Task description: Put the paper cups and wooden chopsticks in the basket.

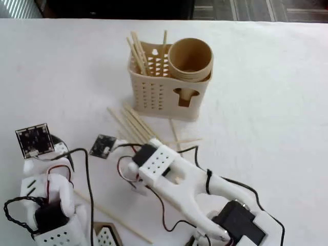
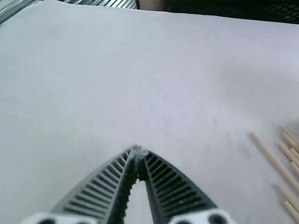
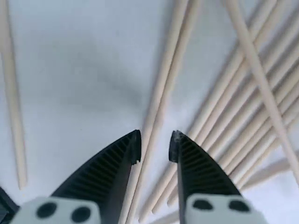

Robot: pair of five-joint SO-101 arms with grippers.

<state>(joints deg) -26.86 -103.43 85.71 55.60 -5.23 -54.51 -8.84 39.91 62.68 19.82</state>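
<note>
A cream perforated basket [image 1: 164, 97] stands mid-table and holds nested paper cups [image 1: 190, 59] and several wooden chopsticks [image 1: 137, 51]. Several loose chopsticks [image 1: 130, 123] lie fanned on the table in front of it. My right arm [image 1: 159, 164] hangs over that pile. My right gripper [image 3: 155, 144] is open just above the table, with a pair of chopsticks [image 3: 161, 93] running between its fingertips and more chopsticks [image 3: 243, 102] beside them. My left gripper [image 2: 138, 151] is shut on nothing over bare table, with chopstick ends [image 2: 275, 161] off to one side.
One chopstick [image 1: 115, 218] lies alone near the front edge between the arms, and another single chopstick [image 3: 11, 93] lies apart from the pile. My left arm [image 1: 48, 195] sits at the front left. The white table [image 1: 266, 128] is bare to the right of the basket.
</note>
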